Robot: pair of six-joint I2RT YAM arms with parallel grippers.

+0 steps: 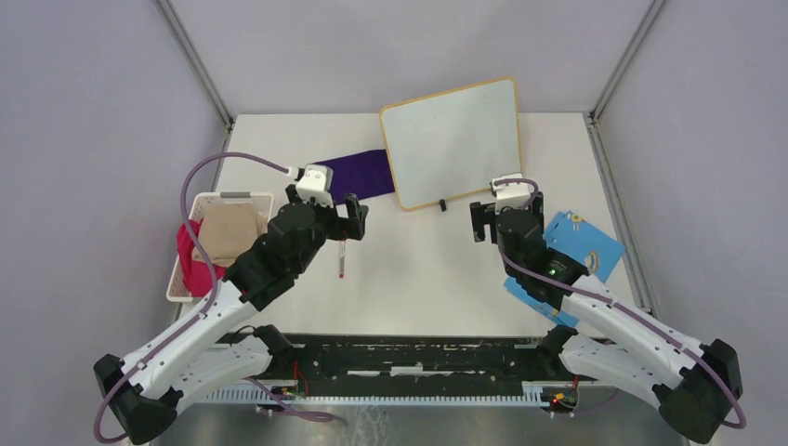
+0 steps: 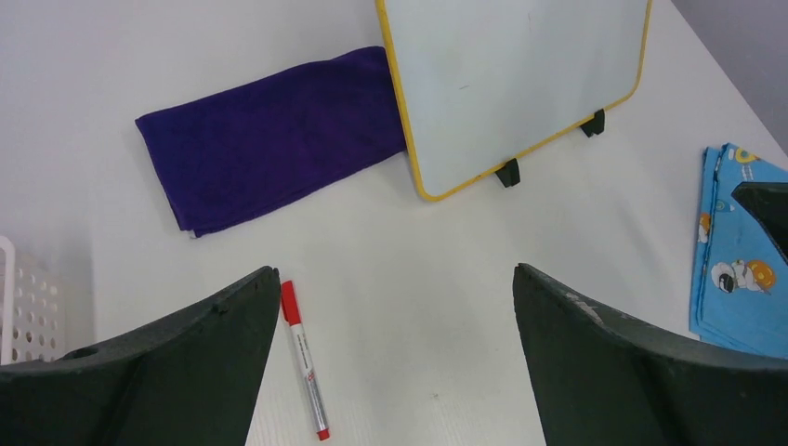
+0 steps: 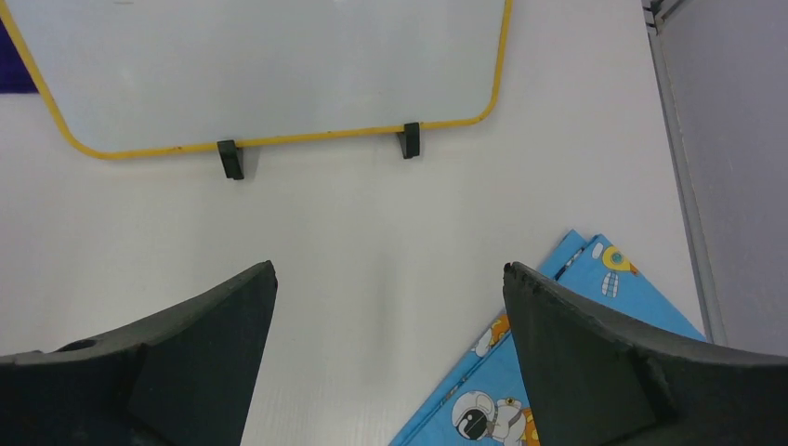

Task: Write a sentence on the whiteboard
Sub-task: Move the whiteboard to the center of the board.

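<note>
Both my end effectors are spread wide and pinch nothing: the left end effector and the right end effector each show bare surface between their fingers.

The glossy white rectangular whiteboard with a thin yellow frame lies in the upper centre of the overhead view, its two small black feet on the lower edge. It is blank; no sentence is on it yet.

The slim red-capped marker pen with a pale barrel lies on the white surface in the lower left of the left wrist view, just beside my left finger. Its long axis runs steeply top to bottom of that frame, cap uppermost. In the overhead view it sits just below my left end effector and well apart from the right, so I judge the pick-up falls to the left arm.

Count:
- One whiteboard
- One marker
- One folded purple cloth, touching the board's left edge
- One blue cartoon-printed cloth, lower right
- One white perforated basket, at left
</note>
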